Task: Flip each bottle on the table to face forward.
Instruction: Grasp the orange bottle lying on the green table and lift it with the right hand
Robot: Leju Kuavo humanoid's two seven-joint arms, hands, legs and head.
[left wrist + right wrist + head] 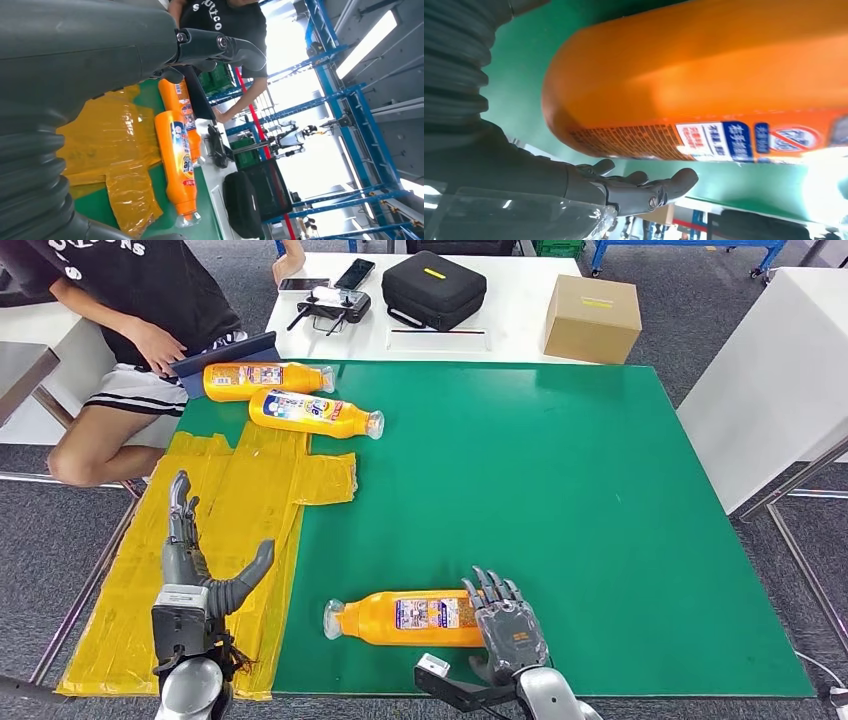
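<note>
We have the right hand point(510, 628) down at the near edge of the green table point(600, 500), fingers spread and held close to the base end of the nearest bottle point(405, 618), which lies on its side with its cap pointing toward the yellow taped patch point(230, 540); from the right wrist view the fingers point(644, 187) sit open beside the orange body, not yet touching it, so we call it an approach and not a grip. The left hand point(195, 575) hangs open over the yellow patch near the left edge, holding nothing. Two more bottles point(268, 380) point(315, 413) lie side by side at the far left corner, caps pointing right. Here is the worry: that near bottle is round and smooth, and a push from splayed fingers could send it rolling toward the near edge or spinning on its belly instead of turning label-up. If the hand closes off-centre at the base, we judge the neck end may swing wide. Around the scene, a person point(130, 330) sits right at the far left corner, one hand on a dark tablet point(225, 352) just beside the far bottles, so reaching there means crowding them. Beyond the far edge, a white table carries a black case point(433, 288) and a cardboard box point(592, 318), well clear.
</note>
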